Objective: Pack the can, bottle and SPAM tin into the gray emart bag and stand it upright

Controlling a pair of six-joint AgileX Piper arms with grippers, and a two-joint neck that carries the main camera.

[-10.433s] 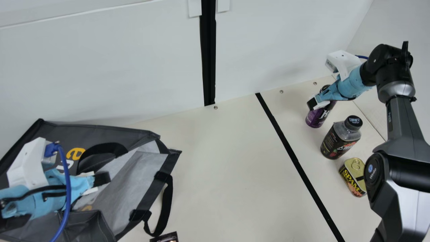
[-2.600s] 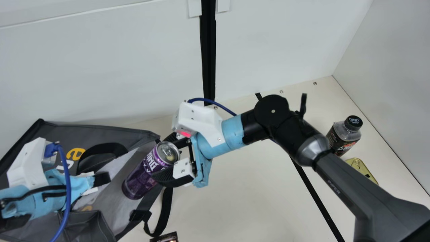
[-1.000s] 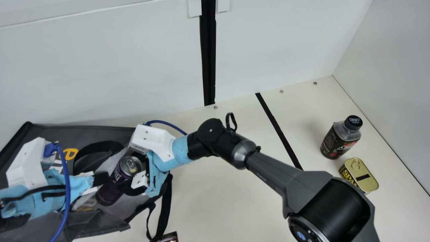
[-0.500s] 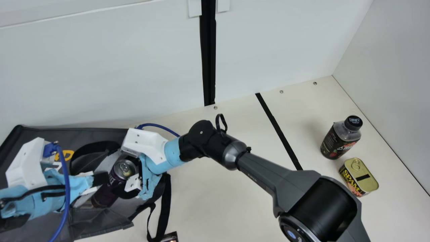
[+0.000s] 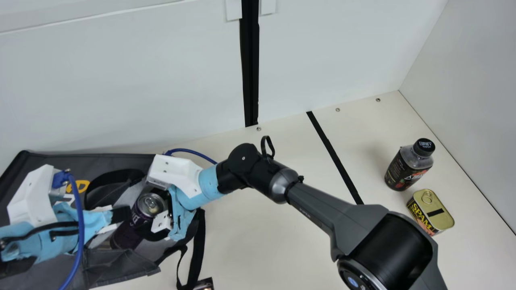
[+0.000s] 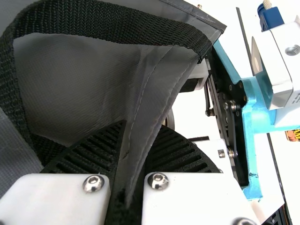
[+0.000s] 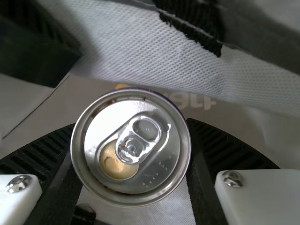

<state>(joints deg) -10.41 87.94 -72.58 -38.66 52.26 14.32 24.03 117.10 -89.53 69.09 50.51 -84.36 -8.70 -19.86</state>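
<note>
Right wrist view has your right pincer [image 7: 131, 124] gripping the purple drink can [image 7: 131, 152], a ribbed finger on either side. You'd do well to ease it deeper along its own slant, opening only once the base meets cloth. Your left pincer [image 6: 141, 129] pinches a fold of the gray emart bag [image 5: 117, 264]; hold the mouth wide with it, strap handle [image 6: 108, 21] out of the way. The can leans inside the bag; bottle [image 5: 403, 171] and SPAM tin [image 5: 440, 215] sit on the bench [image 5: 282, 241], well right of the bag.
</note>
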